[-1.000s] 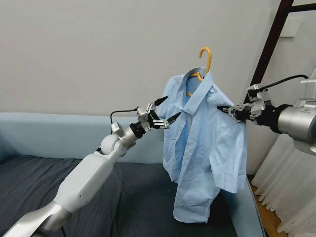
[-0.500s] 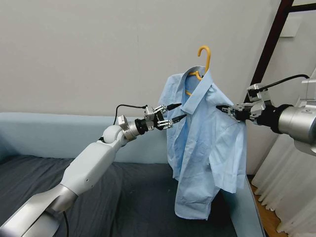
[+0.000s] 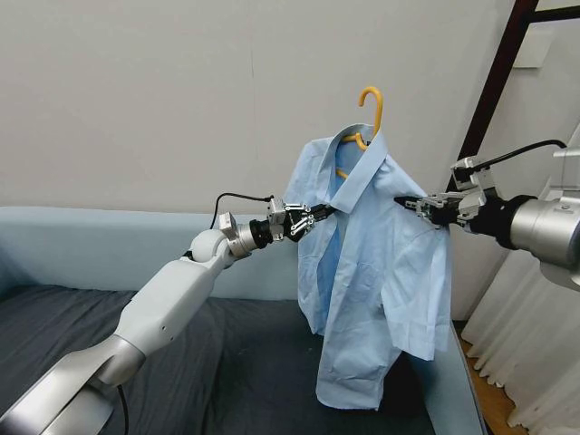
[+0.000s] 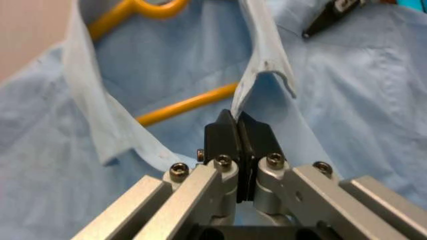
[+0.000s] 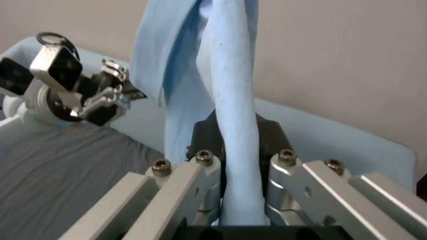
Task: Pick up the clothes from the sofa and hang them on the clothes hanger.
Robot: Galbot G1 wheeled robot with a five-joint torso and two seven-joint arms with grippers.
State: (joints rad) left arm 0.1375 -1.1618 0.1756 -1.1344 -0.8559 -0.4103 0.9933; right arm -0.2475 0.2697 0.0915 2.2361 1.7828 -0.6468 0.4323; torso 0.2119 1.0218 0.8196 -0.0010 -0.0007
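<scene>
**Sofa**: pale-blue back and dark grey seat, cut off by the lower and left edges of your head view.

**Shirt**: light blue, hanging open-fronted in the air above the sofa's right end. Its hem drops close to the seat, and you cannot tell whether the two touch.

**Left gripper**: extended from the left to the shirt's front edge, just below the collar. In your left wrist view its black pads are pressed together, with that edge running into the seam between them.

**Right gripper**: at the shirt's opposite shoulder, pinching a fold of cloth. The fold covers the fingertips in your right wrist view.

**Hanger**: orange, seated inside the collar. Its hook and a short stretch of its bars are exposed, and the rest lies under the cloth.
</scene>
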